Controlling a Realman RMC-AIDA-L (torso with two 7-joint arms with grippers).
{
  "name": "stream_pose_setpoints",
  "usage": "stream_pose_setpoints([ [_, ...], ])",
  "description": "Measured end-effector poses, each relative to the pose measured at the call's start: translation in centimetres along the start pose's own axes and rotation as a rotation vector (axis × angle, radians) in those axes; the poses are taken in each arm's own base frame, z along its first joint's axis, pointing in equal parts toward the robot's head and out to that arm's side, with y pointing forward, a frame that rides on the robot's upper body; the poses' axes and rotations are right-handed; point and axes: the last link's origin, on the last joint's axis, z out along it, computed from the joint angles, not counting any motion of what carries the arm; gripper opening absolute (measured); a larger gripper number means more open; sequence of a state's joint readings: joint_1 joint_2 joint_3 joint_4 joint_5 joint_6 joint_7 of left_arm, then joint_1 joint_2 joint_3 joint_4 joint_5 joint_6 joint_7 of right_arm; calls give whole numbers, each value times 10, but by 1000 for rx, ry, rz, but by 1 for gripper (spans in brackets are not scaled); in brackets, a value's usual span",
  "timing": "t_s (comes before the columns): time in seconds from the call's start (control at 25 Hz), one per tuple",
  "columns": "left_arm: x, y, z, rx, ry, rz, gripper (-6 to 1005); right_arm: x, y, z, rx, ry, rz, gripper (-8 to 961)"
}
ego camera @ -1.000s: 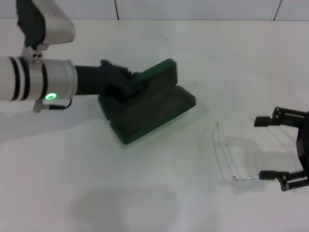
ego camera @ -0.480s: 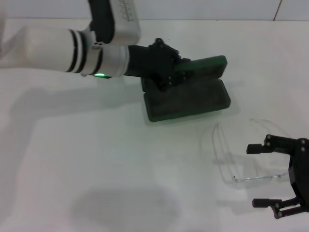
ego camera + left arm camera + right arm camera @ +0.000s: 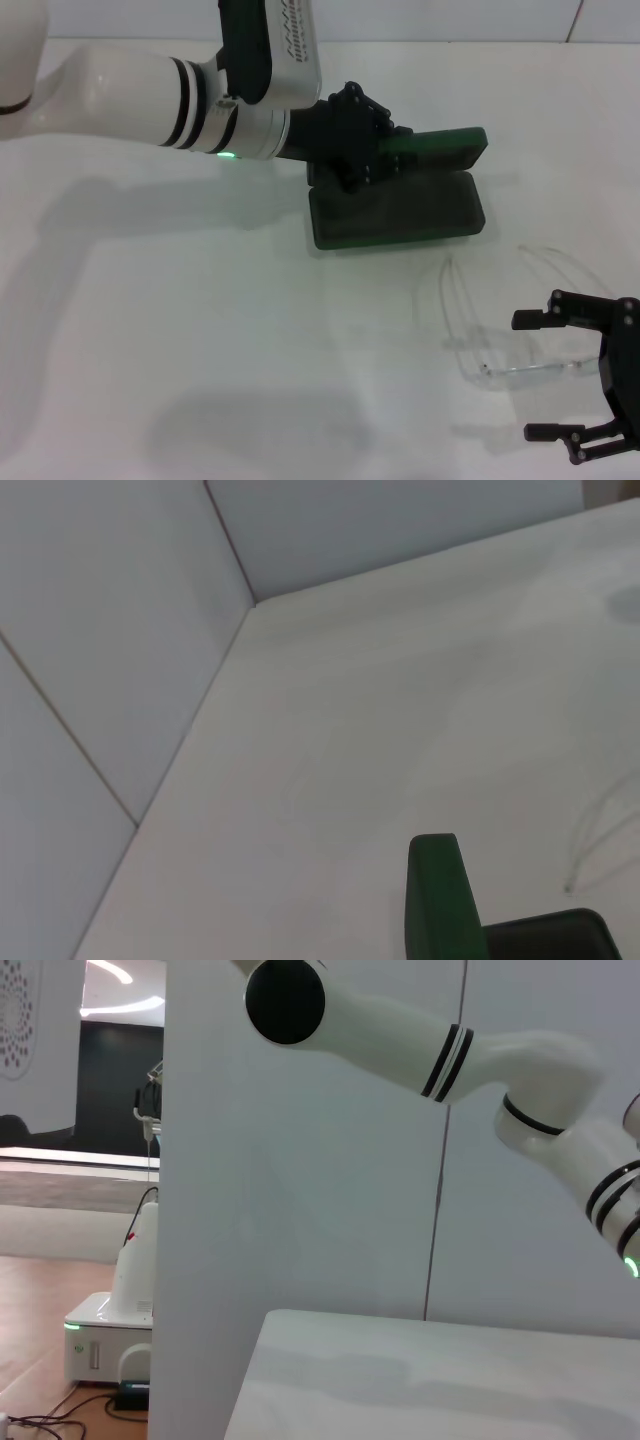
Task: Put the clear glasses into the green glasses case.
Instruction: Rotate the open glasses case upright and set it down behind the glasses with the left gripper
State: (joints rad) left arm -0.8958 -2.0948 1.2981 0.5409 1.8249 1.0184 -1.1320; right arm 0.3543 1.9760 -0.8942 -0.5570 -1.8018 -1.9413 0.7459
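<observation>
Fingers of the right gripper stand spread wide at the near right corner of the white table, one black tip at the level of the clear glasses' near edge and the other closer to the robot, with nothing held between them. The glasses lie flat on the table just beside those fingers, on the inner side, front frame toward the middle of the table and thin temple arms running off to the right; one temple reaches toward the farther finger, but whether it touches cannot be told.

Farther out, past the glasses and a little toward the left, sits the green glasses case. It is open, its dark tray flat on the table and its lid raised along the far side. The left gripper is at the left end of that lid, its black fingers clenched on the lid's edge, and the white left arm stretches in from the far left. In the left wrist view the lid's green edge stands upright, with the table and wall panels beyond.
</observation>
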Motion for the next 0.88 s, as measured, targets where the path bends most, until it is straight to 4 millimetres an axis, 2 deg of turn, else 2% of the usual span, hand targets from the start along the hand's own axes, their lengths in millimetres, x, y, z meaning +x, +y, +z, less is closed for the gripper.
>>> stream_pose_setpoints([
  [0.36, -1, 12, 7, -41, -4, 59, 206, -1, -2, 3, -11, 1, -4, 844],
  [0.6, 4, 11, 10, -6, 34, 91, 209, -1, -1, 5, -13, -3, -4, 842],
  [0.88, 6, 11, 12, -5, 37, 91, 276, 0, -3, 5, -2, 1, -3, 840],
])
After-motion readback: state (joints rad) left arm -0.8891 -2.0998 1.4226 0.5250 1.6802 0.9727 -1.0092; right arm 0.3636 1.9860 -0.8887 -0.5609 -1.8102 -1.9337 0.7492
